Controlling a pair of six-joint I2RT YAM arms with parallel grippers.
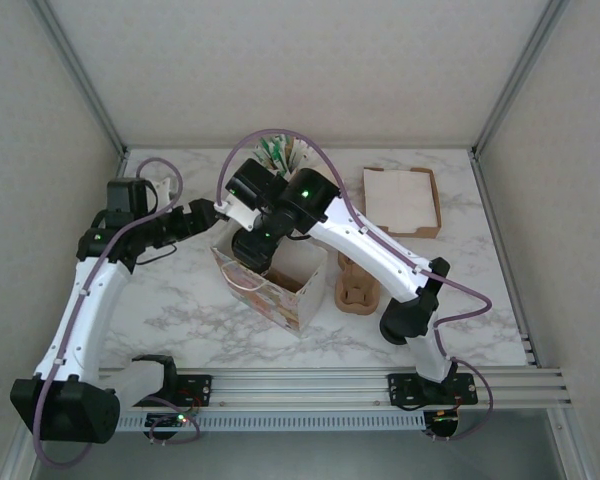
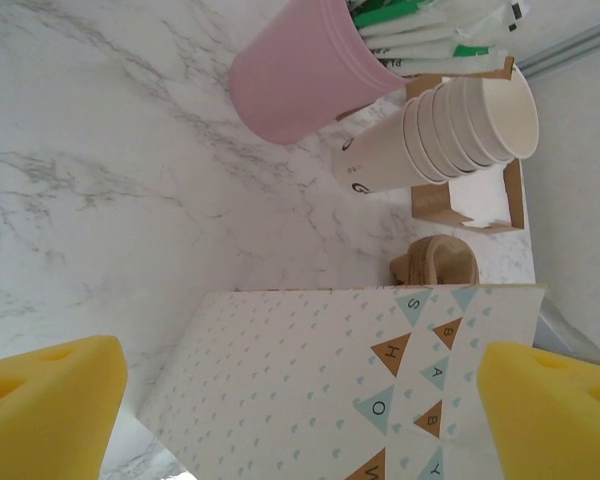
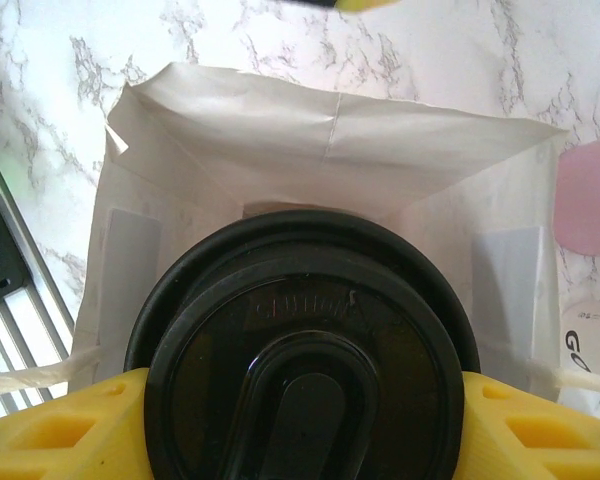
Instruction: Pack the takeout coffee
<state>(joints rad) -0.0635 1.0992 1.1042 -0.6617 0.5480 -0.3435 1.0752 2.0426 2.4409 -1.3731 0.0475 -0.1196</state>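
The takeout coffee shows its round black lid between the yellow fingers of my right gripper, which is shut on it. It hangs over the open mouth of the white paper gift bag, partly inside it. From above, the right gripper sits at the bag's top opening and hides the cup. My left gripper stands open at the bag's left side. Its yellow fingers are apart in front of the bag's printed wall without gripping it.
A pink cup of packets and a stack of lidless cream cups stand behind the bag. A brown cup carrier lies right of the bag, and a cardboard tray sits at the back right. The table's metal rail runs along the near edge.
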